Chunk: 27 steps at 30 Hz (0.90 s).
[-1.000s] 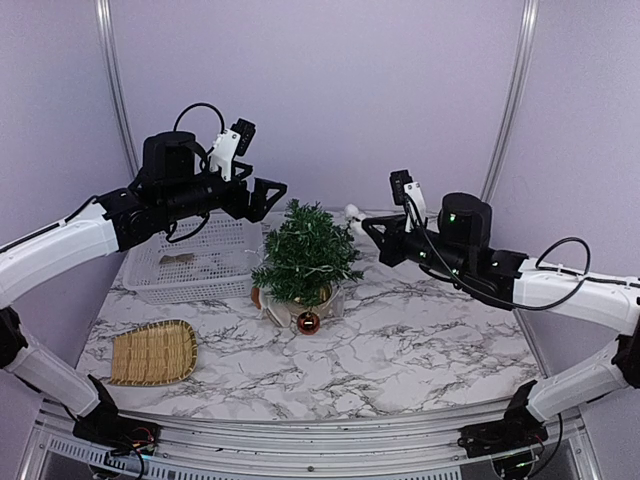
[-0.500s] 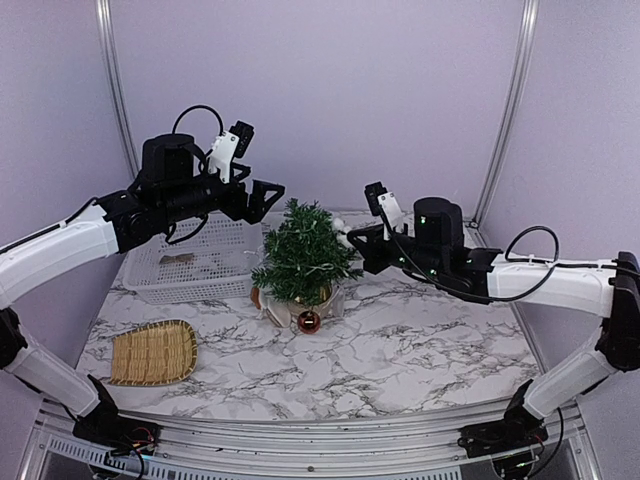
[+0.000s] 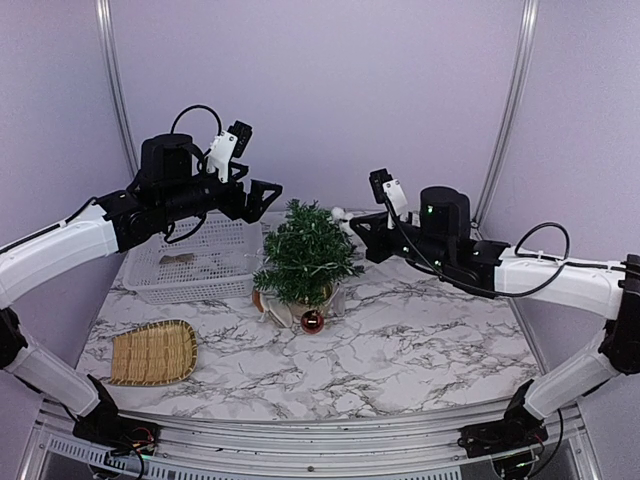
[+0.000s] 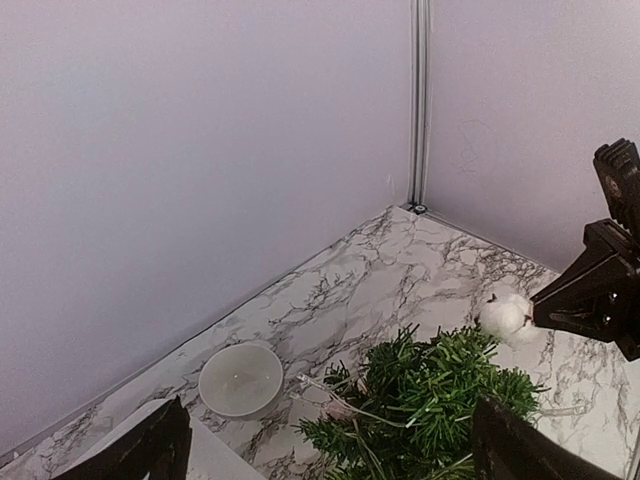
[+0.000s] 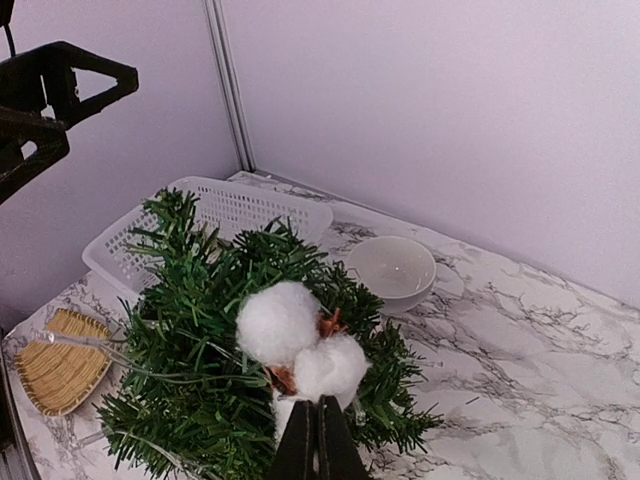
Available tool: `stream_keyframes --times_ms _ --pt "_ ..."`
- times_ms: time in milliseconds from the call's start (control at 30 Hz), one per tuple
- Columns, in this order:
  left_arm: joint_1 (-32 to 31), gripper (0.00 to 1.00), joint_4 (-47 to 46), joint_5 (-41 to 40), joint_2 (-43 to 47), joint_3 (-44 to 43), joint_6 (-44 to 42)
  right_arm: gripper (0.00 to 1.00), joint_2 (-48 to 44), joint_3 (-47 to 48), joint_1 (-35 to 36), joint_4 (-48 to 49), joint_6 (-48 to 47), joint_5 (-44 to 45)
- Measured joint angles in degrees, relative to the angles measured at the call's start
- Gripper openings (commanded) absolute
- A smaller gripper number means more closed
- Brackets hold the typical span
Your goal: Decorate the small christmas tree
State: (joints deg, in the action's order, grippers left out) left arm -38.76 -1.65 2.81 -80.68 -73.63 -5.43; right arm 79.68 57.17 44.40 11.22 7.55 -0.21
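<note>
Two risks from here, both on the right side.

Top view: the small christmas tree (image 3: 303,255) stands in the middle of the table (image 3: 420,350), just right of the white basket (image 3: 190,262), with a red bauble (image 3: 312,321) at its foot. Your right pincer (image 3: 349,222) is at the tree's upper right edge, clamped on a white puffball ornament (image 3: 338,213). The left pincer (image 3: 270,196) hovers up-left of the treetop, jaws wide, nothing in them. The tree looks light and nothing steadies it. Push sideways with the ornament and you likely tip it or slide it toward the basket.

Left wrist view: the ornament touches the outer needle tips or sits just beside them, can't tell which. Release there and it probably rolls off onto the table, so it needs to go deeper into the branches. A pale thread (image 4: 345,395) runs through the needles and could snag the fingers.

Right wrist view: the pincer pinches the ornament low, under its two white balls, jaws nearly together. That's a thin grip, so a branch pushing back may twist it out. A white bowl (image 5: 392,268) sits behind the tree, and an overshoot could knock it.
</note>
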Motion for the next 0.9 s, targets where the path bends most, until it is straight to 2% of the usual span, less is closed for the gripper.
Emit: stream_keyframes --times_ms 433,900 --pt "0.7 0.99 -0.7 1.2 -0.4 0.0 -0.2 0.0 1.9 1.5 -0.9 2.1 1.7 0.8" --pt "1.0 0.99 -0.7 1.7 -0.8 0.0 -0.4 0.0 4.7 0.2 -1.1 -0.2 2.7 -3.8"
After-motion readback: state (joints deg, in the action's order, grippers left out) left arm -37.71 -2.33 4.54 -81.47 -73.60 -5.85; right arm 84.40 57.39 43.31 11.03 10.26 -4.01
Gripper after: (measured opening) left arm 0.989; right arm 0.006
